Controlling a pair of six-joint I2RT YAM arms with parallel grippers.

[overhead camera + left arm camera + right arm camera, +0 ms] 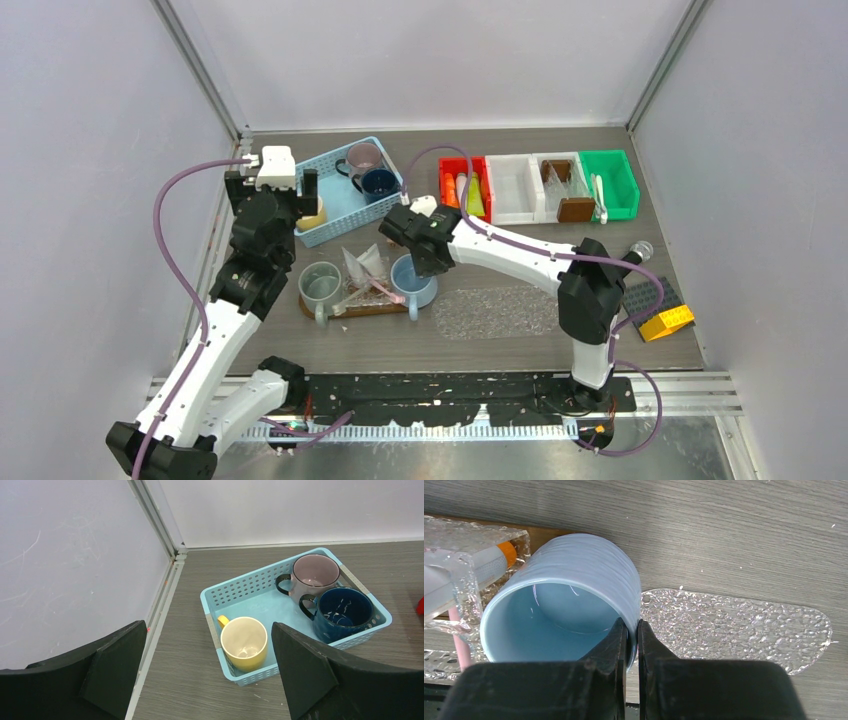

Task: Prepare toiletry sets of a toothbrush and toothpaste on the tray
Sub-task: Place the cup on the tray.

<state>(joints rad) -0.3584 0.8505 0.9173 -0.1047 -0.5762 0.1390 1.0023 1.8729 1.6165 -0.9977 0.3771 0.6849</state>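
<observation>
Top external view: the right tool is at the light blue mug, which stands at the right end of the brown tray, beside a grey-green mug and loose clear packets. Toothpaste tubes lie in the red bin at the far side of the worktop. If dragged, the mug could slide off the tray edge.

Left wrist view: the left tool gapes fully and holds nothing above the blue basket, which holds the cream-yellow mug, mauve mug and navy mug. Coming down, one finger might strike the basket wall.

Right wrist view: the right tool is nearly closed, pinching the mug's thin rim, one finger inside and one outside. So narrow a grip may slip or tilt the mug onto the orange-capped tube.
</observation>
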